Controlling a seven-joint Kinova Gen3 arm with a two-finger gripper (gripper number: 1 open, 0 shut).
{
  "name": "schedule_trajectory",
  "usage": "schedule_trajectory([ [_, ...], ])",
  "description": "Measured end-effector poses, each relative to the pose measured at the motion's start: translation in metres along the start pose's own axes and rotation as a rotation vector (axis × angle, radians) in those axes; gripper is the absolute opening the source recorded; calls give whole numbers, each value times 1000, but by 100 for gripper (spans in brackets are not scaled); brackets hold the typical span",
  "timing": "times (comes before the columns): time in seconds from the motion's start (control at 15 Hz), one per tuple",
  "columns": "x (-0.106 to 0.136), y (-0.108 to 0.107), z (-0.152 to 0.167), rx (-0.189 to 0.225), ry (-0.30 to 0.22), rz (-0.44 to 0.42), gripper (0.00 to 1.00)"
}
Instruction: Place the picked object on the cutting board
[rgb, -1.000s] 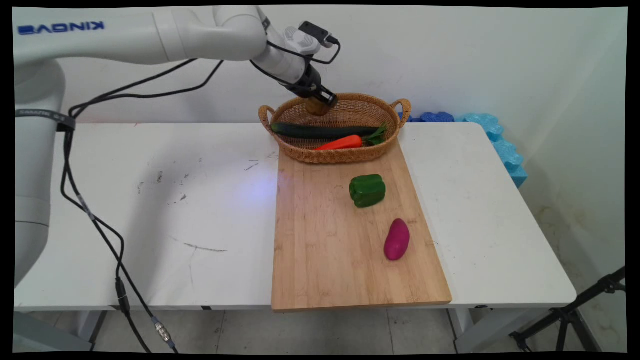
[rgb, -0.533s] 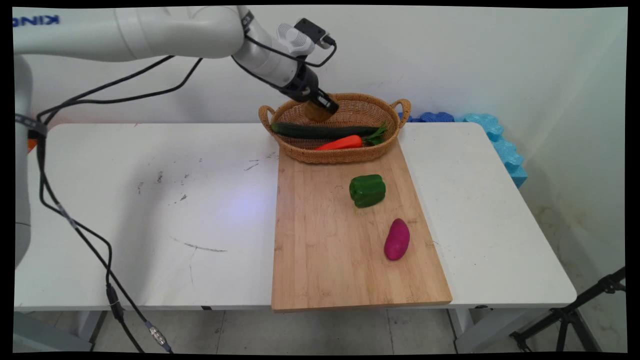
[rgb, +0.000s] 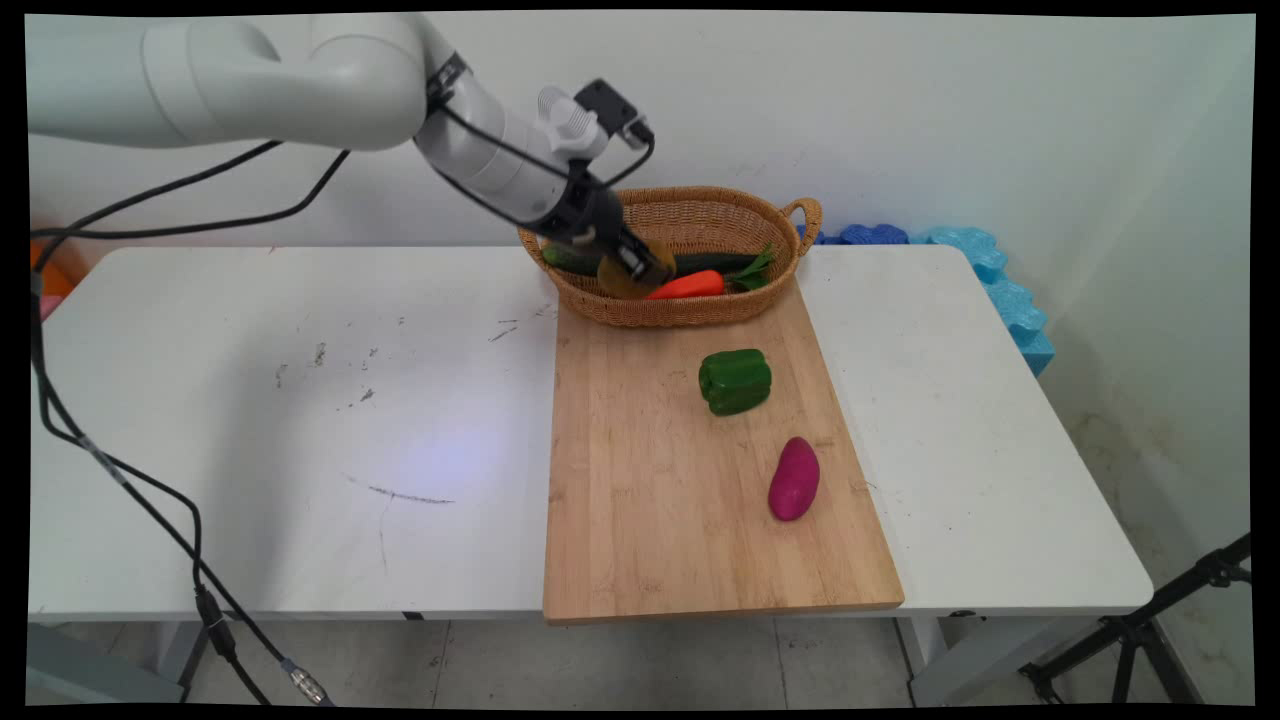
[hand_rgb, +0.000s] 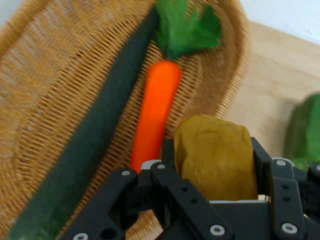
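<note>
My gripper (rgb: 636, 270) is shut on a brown potato (hand_rgb: 215, 155), which it holds above the near left part of the wicker basket (rgb: 700, 210). The potato (rgb: 626, 282) hangs in front of the basket's contents in the main view. Inside the basket lie a dark green cucumber (hand_rgb: 85, 145) and an orange carrot (hand_rgb: 155, 115) with green leaves. The same cucumber (rgb: 710, 264) and carrot (rgb: 685, 286) show to the left of the potato in the hand view. On the wooden cutting board (rgb: 660, 500) sit a green bell pepper (rgb: 735, 381) and a purple sweet potato (rgb: 794, 479).
The basket stands at the board's far end, near the wall. Blue foam pieces (rgb: 990, 280) lie at the table's back right corner. Black cables (rgb: 120, 480) hang from the arm over the left side of the white table (rgb: 300, 420). A black tripod leg (rgb: 1150, 620) stands on the floor at lower right.
The gripper has moved with the potato from the basket's far rim toward the near left side, over the cucumber. The pepper and sweet potato have not moved.
</note>
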Motion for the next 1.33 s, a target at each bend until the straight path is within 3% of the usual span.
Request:
schedule_trajectory([
  [0.6,-55,34,-1,-95,-44,70,0],
  [1.33,-92,45,32,-141,-49,132,0],
])
